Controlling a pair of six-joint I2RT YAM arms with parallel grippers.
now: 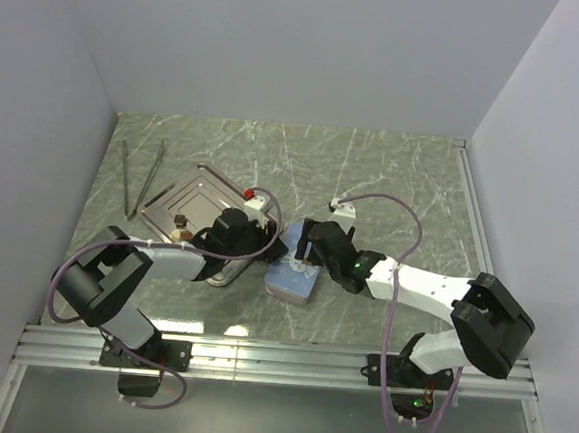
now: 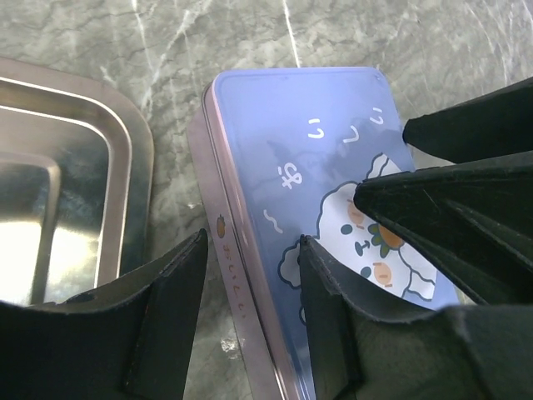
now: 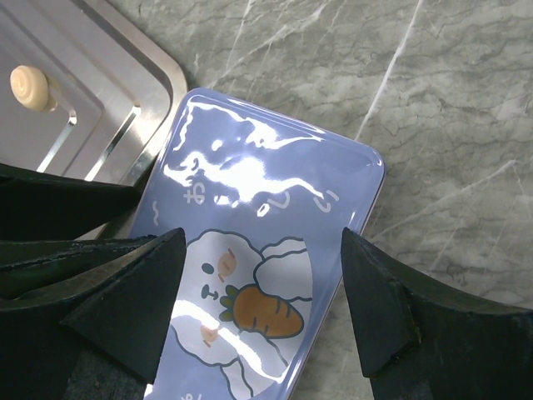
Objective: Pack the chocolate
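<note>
Spreading under everything is the green marbled desk (image 1: 393, 175), carrying a ridged steel tray (image 1: 204, 185) and, just beside its near corner, the closed blue rabbit-print tin (image 1: 289, 282). The left tool (image 2: 251, 242) stands half apart astride the tin's long edge; the right tool (image 3: 262, 242) gapes wide above the lid, gripping nothing. Chocolates (image 3: 29, 86), brown ones and a cream one, lie on the tray.

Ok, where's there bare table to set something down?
Bare table along the back wall and in the far right corner. Crowded mid-left: tray, tin, left end effector and right end effector bunch together.
</note>
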